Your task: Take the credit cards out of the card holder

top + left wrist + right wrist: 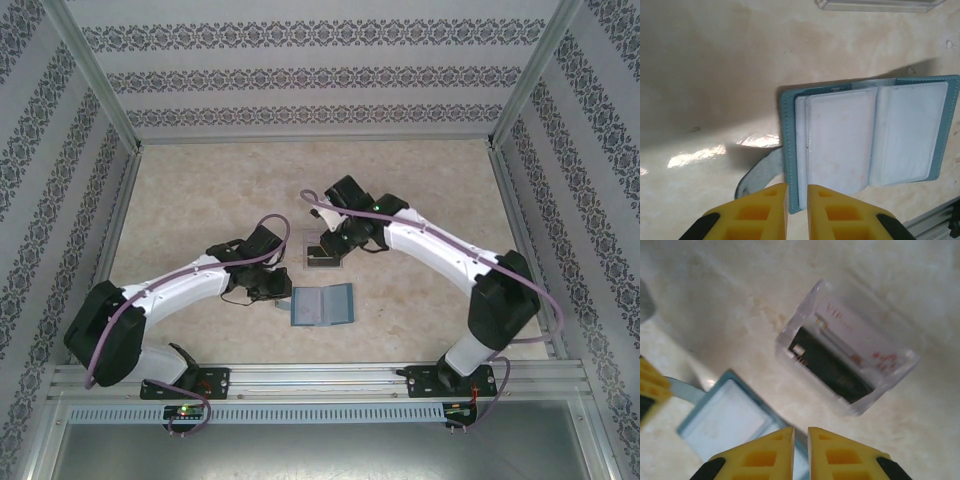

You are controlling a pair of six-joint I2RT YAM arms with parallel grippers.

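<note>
Credit cards [840, 352], a pale card [860, 337] with red print and a dark card [832, 367], in clear plastic tray [797, 315] ahead of right gripper [800, 432] (narrow, empty). Open teal bifold card holder [840, 145] under left gripper [797, 187], jaws narrow over its edge.

High rear camera looks down; close wrist cameras share the wallet [870, 142].

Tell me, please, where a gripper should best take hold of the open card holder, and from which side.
Probably the card holder's teal corner beside the strap tab, approached from the left arm's side. It lies open and flat on the table, so its broad face offers nothing to pinch. The thin border does, and the left gripper sits right there.
</note>
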